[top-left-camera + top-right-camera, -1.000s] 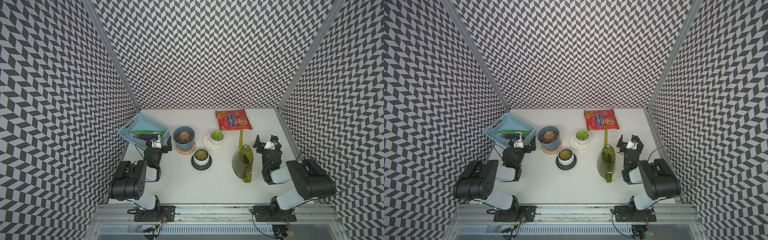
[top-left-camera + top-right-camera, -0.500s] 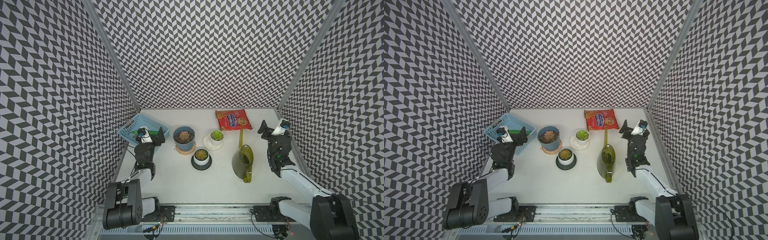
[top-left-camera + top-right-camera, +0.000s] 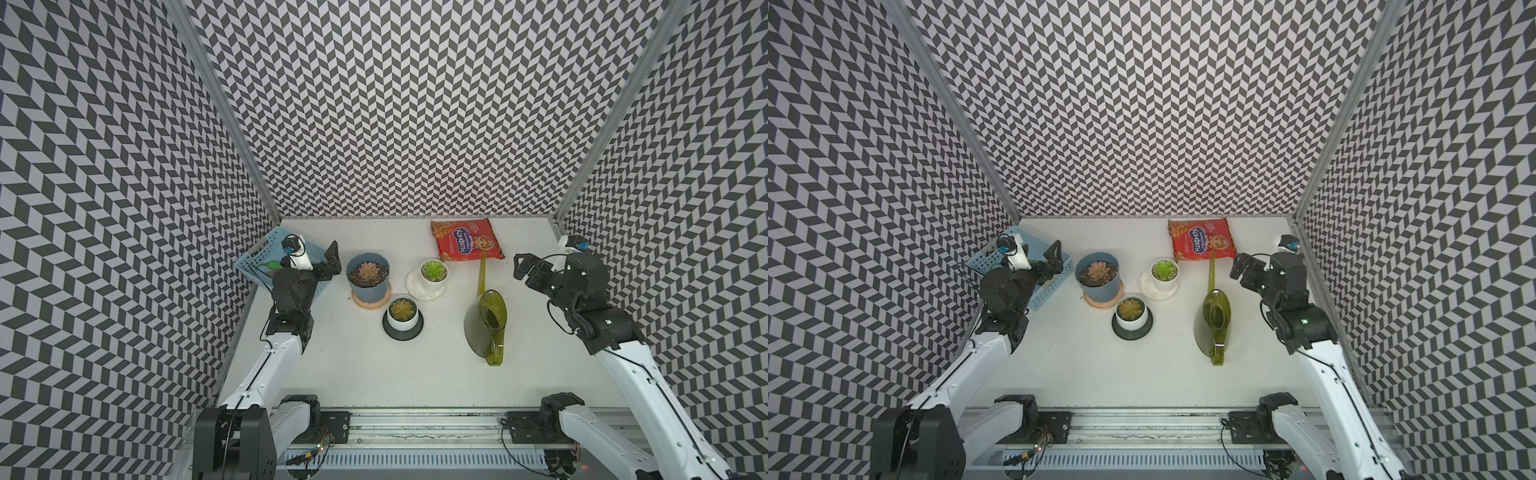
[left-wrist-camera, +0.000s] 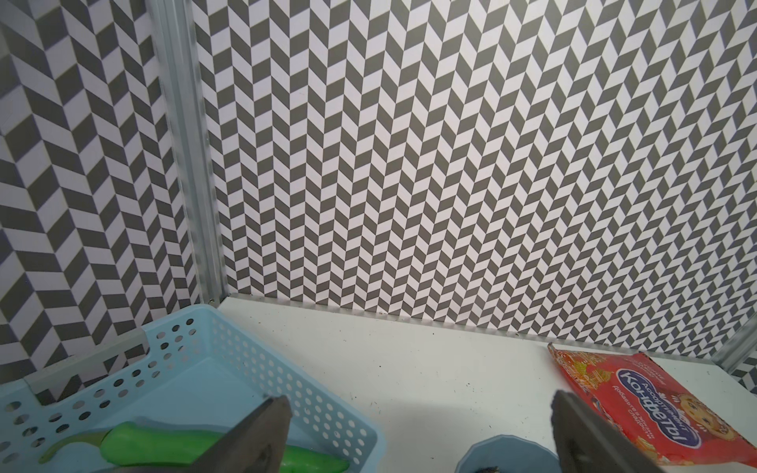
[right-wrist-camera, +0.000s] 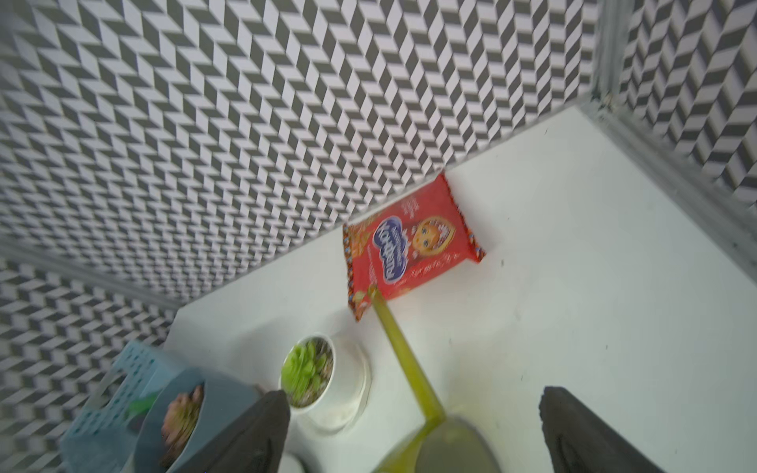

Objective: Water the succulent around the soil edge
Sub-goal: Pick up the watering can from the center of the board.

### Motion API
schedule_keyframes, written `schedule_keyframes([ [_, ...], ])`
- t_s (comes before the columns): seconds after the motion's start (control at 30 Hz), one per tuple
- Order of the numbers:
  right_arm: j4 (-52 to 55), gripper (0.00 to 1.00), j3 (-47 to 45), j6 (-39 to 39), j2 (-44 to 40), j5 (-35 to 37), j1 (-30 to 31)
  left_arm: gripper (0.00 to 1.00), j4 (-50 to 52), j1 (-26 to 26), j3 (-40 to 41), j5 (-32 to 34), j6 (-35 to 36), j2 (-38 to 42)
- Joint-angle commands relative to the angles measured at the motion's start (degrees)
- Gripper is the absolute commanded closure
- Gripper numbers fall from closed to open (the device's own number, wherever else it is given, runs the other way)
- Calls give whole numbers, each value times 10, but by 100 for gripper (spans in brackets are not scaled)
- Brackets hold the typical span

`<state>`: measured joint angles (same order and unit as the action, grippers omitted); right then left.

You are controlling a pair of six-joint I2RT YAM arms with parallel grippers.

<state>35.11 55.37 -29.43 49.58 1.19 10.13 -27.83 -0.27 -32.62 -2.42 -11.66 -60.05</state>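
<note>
1. Three succulents stand grouped at the centre of a white table (image 3: 353, 374) in both top views: a pink succulent (image 3: 368, 271) in a blue pot (image 3: 370, 293), a green succulent (image 3: 434, 269) in a white pot, and an orange succulent (image 3: 402, 308) on a black saucer (image 3: 403, 332). Each pot sits on a dish, probably to catch spills. I cannot tell which plant is meant.
2. Right of centre stands an olive watering can (image 3: 484, 328), apart from the pots and untouched. Its spout reaches toward the back wall and ends at a red sweet packet (image 3: 465, 245). Its handle faces the lower edge of the frame, likely for an easy grab.
3. Spread wide and empty, the right gripper (image 3: 527, 269) hovers right of the spout, seemingly lined up for the can.
4. Equally wide and empty, the left gripper (image 3: 330, 264) hovers left of centre over the rim of a pale blue basket (image 3: 257, 255), just beside the blue pot.
5. Watering appears not yet begun.
</note>
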Motion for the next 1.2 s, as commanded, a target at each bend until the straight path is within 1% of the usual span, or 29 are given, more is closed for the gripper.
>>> schedule_keyframes([
  [0.0,211,1,22,-31,-40,-115,7,0,40,-2,-17,23,-4,28],
  [0.17,358,0,64,-24,-78,-175,8,0,41,-4,-20,23,-10,27],
  [0.23,403,0,78,-18,-93,-189,8,0,42,-6,-21,24,-11,26],
  [0.27,408,0,77,-17,-105,-195,8,0,43,-6,-22,26,-11,26],
  [0.37,408,0,39,-22,-141,-229,8,0,46,-5,-26,31,-11,25],
  [0.53,403,2,-20,-14,-173,-228,8,0,47,-7,-27,33,-14,22],
  [0.7,375,2,-72,1,-172,-238,7,0,46,-6,-27,35,-17,18],
  [0.9,318,1,-99,10,-148,-242,15,0,47,-6,-27,41,-16,12],
  [0.97,296,1,-107,4,-138,-227,32,0,47,-6,-26,42,-16,10],
  [1.03,266,1,-118,-19,-127,-205,72,0,45,-6,-25,43,-16,6],
  [1.13,227,1,-123,-80,-102,-148,171,0,44,-5,-23,45,-15,2],
  [1.17,221,1,-121,-103,-91,-119,209,0,43,-5,-23,46,-14,1],
])
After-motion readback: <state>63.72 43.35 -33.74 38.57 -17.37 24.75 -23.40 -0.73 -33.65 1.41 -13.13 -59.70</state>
